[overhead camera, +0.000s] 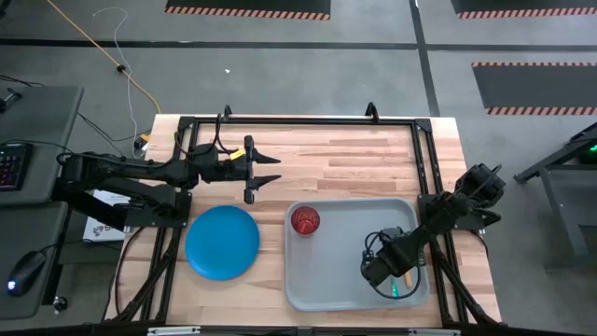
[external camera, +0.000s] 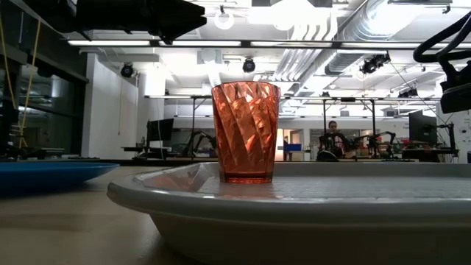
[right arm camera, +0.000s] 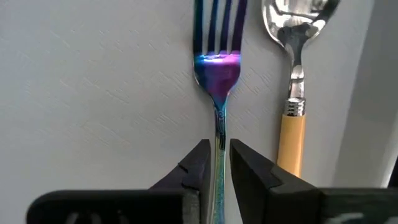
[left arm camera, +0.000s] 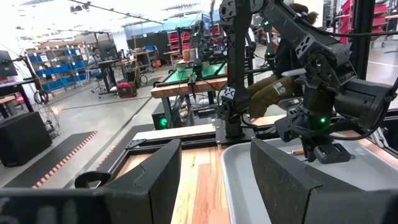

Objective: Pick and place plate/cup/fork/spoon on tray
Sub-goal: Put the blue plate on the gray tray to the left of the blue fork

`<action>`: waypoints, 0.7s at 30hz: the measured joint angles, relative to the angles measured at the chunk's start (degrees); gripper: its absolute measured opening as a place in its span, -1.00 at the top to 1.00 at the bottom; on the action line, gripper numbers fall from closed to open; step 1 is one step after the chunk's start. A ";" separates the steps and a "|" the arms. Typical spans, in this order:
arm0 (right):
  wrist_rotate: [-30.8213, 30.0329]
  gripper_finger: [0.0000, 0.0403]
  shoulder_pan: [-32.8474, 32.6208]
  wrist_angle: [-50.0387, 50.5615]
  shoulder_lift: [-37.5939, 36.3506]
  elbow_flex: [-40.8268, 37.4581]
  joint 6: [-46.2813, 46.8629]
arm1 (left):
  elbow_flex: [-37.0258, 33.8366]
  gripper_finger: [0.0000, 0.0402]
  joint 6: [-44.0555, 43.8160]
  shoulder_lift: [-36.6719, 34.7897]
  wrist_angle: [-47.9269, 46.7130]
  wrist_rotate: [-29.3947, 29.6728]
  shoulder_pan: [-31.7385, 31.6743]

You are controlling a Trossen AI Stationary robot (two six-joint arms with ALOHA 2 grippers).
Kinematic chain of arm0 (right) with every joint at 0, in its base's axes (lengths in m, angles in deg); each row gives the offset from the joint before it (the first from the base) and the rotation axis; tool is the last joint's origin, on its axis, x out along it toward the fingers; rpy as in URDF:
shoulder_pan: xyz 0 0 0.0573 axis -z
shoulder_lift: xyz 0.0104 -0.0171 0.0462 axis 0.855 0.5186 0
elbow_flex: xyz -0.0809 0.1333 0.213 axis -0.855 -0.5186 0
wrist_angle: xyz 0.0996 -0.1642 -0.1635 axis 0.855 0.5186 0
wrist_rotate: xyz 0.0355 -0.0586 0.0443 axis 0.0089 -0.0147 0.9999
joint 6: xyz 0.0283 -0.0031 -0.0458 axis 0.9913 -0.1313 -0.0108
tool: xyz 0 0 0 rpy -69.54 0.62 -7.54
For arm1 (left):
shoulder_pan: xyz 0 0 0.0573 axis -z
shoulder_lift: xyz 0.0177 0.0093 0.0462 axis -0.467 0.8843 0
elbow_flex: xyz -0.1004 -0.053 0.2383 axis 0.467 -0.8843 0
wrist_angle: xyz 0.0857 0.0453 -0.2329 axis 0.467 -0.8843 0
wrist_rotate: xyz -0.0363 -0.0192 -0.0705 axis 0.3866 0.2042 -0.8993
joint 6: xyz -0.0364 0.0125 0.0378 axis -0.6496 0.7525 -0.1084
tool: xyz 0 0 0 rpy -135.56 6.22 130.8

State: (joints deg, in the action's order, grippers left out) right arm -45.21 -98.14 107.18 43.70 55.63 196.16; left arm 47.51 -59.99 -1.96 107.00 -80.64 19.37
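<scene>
The grey tray (overhead camera: 322, 280) lies on the table's right half, and the red-orange cup (overhead camera: 305, 220) stands upright in its far left corner. The cup also shows in the low view (external camera: 246, 132). The blue plate (overhead camera: 222, 242) lies flat on the table left of the tray. My right gripper (right arm camera: 219, 155) is low over the tray's right part (overhead camera: 396, 275), slightly open around the fork (right arm camera: 217, 68). The spoon (right arm camera: 292, 93) lies on the tray floor beside the fork, parallel to it. My left gripper (overhead camera: 266, 168) is open and empty above the table, beyond the plate. My right gripper has its two fingertips either side of the fork's handle, not pinching it. The fingers come from above and lie across the fork. The fork is level at the tray floor. I cannot tell whether its head rests on the floor.
The tray's raised rim (external camera: 221, 213) runs around the cup and cutlery. A black metal frame (overhead camera: 298, 121) borders the table's far edge and sides. Bare wood (overhead camera: 354, 159) lies between the left gripper and the tray's far rim.
</scene>
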 joint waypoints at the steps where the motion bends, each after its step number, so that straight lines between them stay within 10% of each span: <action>1: -0.02 0.72 0.00 0.08 0.00 0.00 -0.67 | 0.00 0.08 -0.03 0.00 0.00 0.01 0.00; 13: -5.19 0.36 -0.34 9.35 -4.59 5.39 -7.87 | 0.00 0.08 0.02 0.00 -0.02 0.02 0.00; 21: -29.86 0.04 0.67 6.67 -10.92 6.42 -12.49 | 0.00 0.08 -0.02 0.00 -0.97 0.02 0.00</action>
State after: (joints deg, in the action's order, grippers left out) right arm -75.08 -97.47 113.85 32.78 62.05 183.66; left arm 47.51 -60.01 -1.96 106.03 -80.62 19.37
